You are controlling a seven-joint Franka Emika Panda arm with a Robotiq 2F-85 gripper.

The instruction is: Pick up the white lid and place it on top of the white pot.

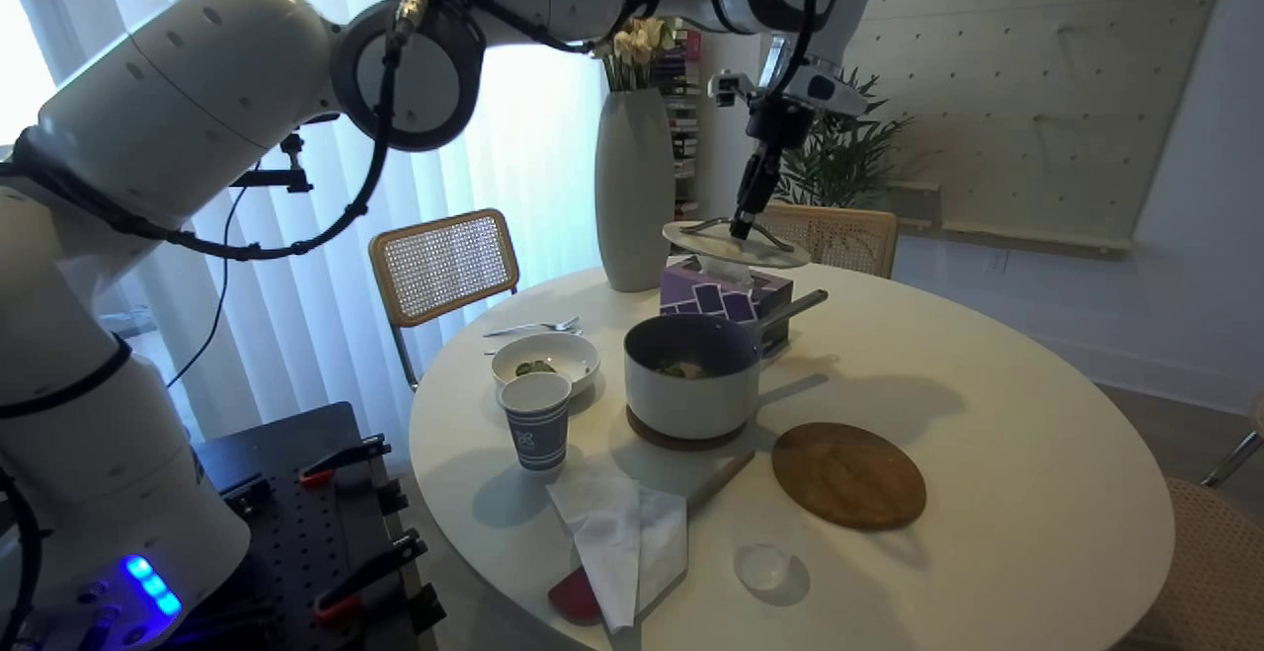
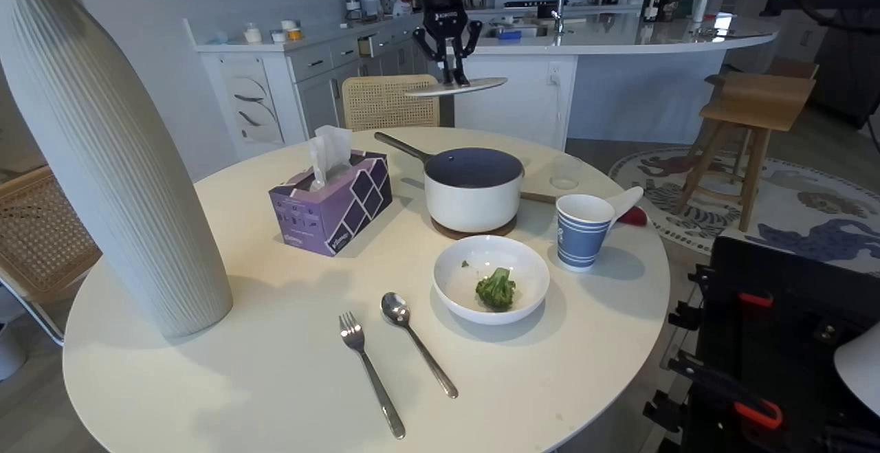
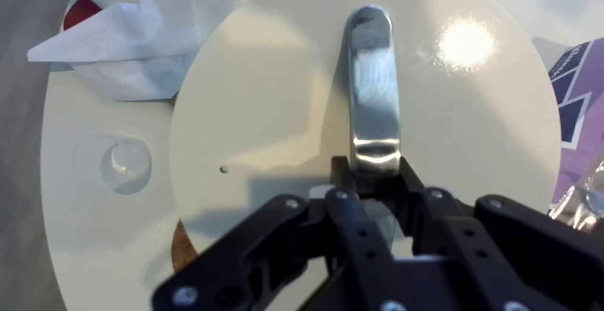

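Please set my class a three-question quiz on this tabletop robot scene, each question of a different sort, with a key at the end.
1. True or false: the white saucepan stands uncovered while the gripper holds the white lid by its metal handle.

2. Which food lies in the white bowl? A) carrot B) broccoli C) tomato

3. Fill in: the utensil lying beside the fork is a ____.

Key: 1 true; 2 B; 3 spoon.
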